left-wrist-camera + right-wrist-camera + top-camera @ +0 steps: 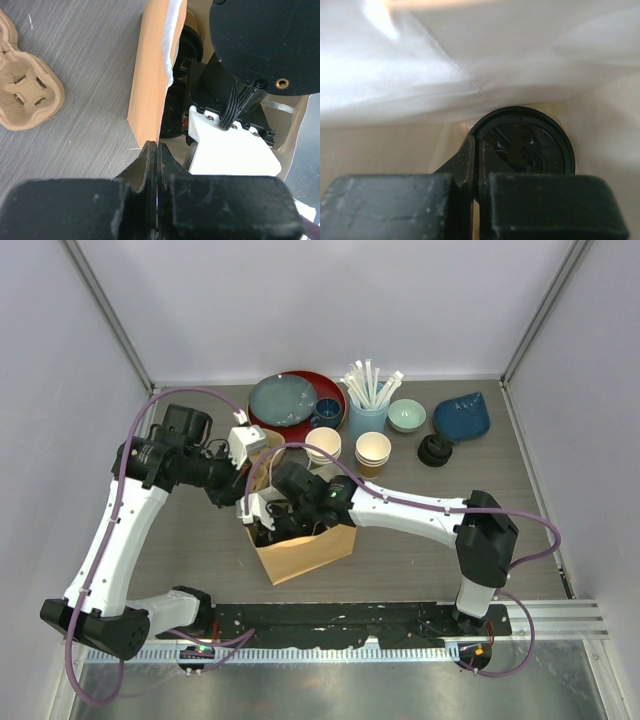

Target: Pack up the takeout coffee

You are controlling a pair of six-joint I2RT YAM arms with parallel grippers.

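Observation:
A brown paper bag (pixel 305 552) stands open in the middle of the table. My left gripper (pixel 247 505) is shut on the bag's left top edge (pixel 147 85), its jaws (pixel 156 146) pinching the paper wall. My right gripper (pixel 275 525) reaches down inside the bag. In the right wrist view it (pixel 477 142) is shut on the rim of a round black lid (pixel 532 145) of a takeout coffee cup that sits low in the bag. The cup's side is hidden, so I cannot tell its colour. The right wrist's body (pixel 235 145) fills the bag's mouth.
A cardboard cup carrier (pixel 27 92) lies behind the bag, at its back left. Behind the bag stand two lidless cup stacks (pixel 323 445) (pixel 373 452), a blue cup of straws (pixel 368 405), a red tray with a plate (pixel 297 400), a teal bowl (pixel 407 415), a blue dish (pixel 461 417) and black lids (pixel 436 450).

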